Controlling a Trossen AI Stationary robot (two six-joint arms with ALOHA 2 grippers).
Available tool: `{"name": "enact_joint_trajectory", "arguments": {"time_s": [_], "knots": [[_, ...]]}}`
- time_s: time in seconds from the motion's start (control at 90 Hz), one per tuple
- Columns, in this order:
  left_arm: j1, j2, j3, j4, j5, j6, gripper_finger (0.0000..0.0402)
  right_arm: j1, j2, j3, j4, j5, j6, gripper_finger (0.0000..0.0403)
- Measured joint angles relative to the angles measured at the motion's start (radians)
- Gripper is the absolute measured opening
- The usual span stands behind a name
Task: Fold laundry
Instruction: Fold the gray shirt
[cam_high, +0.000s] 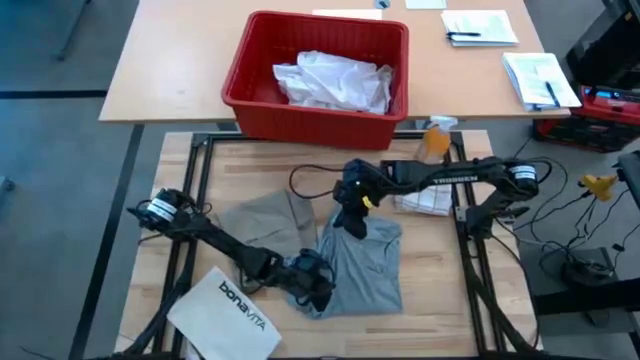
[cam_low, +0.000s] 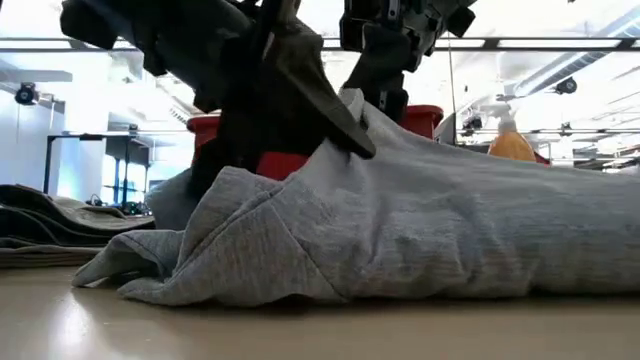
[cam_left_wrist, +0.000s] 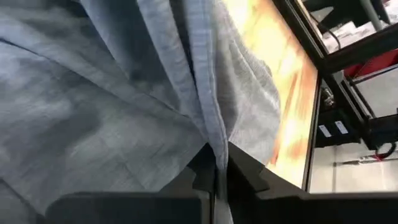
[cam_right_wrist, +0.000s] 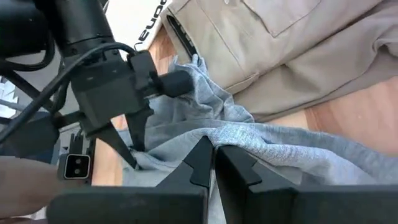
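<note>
We are observing the grey T-shirt lying on the wooden desk, right of centre, with its long axis running from the far edge toward the near edge. The khaki-tan piece is lying just beside it on the left, and their edges are touching or overlapping. The white shirt is sitting in the red basket on the farther desk, well apart from both arms.

We are finding both pincers clenched on the grey T-shirt. The left pincer is grasping the near left corner; the left wrist view is showing a fold of grey cloth pinched between its closed fingers. The right pincer is grasping the far edge, near the top of the garment, and the right wrist view is showing a gathered ridge of cloth held between its fingertips. In the low view the cloth is rising from the desk toward the held points.

We are judging that the coming move turns on this: the two grips are standing at opposite ends of the shirt's long axis, the left nearer the front edge, the right farther back. The bulk of the garment is lying to the right of the left pincer and nearer than the right one. The stiff white bag is lying near the left pincer and could be caught.
</note>
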Motion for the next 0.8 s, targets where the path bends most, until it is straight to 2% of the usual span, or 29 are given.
{"name": "enact_joint_trajectory", "arguments": {"time_s": [0.8], "knots": [[-0.065, -0.003, 0.0, -0.079, 0.015, -0.117, 0.0, -0.082, 0.184, -0.003, 0.141, -0.014, -0.109, 0.0]]}}
